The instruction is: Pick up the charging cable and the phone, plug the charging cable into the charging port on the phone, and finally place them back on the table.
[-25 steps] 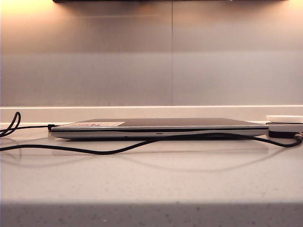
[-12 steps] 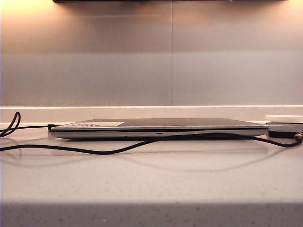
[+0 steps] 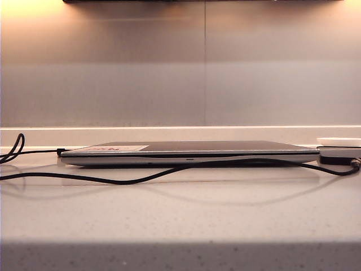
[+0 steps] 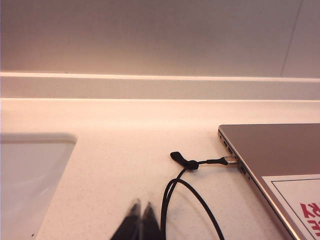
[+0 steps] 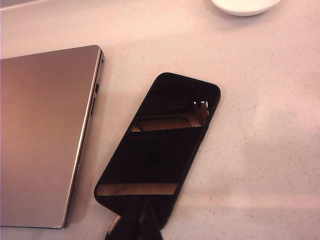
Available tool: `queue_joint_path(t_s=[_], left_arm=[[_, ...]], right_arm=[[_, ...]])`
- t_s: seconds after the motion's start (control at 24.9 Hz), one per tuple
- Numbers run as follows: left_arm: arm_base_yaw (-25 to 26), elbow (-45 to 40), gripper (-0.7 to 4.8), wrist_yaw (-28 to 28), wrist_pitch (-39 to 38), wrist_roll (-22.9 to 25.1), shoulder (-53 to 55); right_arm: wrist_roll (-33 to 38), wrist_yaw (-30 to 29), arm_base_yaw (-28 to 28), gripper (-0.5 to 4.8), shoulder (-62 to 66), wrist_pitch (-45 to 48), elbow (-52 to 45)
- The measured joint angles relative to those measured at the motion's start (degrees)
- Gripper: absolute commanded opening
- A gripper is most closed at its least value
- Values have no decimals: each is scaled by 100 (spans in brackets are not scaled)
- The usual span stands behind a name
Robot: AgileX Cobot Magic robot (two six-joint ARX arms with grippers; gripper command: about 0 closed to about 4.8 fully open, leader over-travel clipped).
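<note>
The phone (image 5: 160, 145), a slim black slab, lies flat on the table (image 3: 180, 214) beside the laptop's corner. My right gripper (image 5: 141, 209) hangs over the phone's near end, shut, with nothing between its fingers; it does not touch the phone. In the left wrist view the charging cable (image 4: 215, 161) lies in a loop, and its silver-white tip (image 4: 231, 160) rests at the laptop's side edge. My left gripper (image 4: 141, 210) is shut and empty, well above the table, short of the cable's loop. Neither gripper shows in the exterior view.
A closed silver-grey laptop (image 3: 186, 148) fills the middle of the table, with a long black cable (image 3: 130, 182) trailing across its front. A white basin (image 4: 30, 165) sits to the left of the cable's loop. A white round object (image 5: 245, 5) lies beyond the phone. A wall runs behind.
</note>
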Motion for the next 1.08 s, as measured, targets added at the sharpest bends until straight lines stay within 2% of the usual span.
queue_joint_path(t_s=[0.12,0.28,0.48,0.64,0.88,1.08], left_arm=[[0,0,-6,0,0,0,0],[0,2,-6,0,0,0,0],[0,0,-6,0,0,-2,0],[0,0,-6,0,0,-2,0],[0,0,-6,0,0,-2,0],[0,0,-6,0,0,0,0]], right_arm=[[0,42,0,-1,-46,118,-9],[-2,503,39,-1,-393,579,-127],[-2,1384,450,-1,-1384,2393,-1537],[-2,1486,533,-1,-2352,3451,-2559],[-2,1493,501,-1,-3775,3620,-3554],[-2,1488,501,-1,-4336,3650,-3941]])
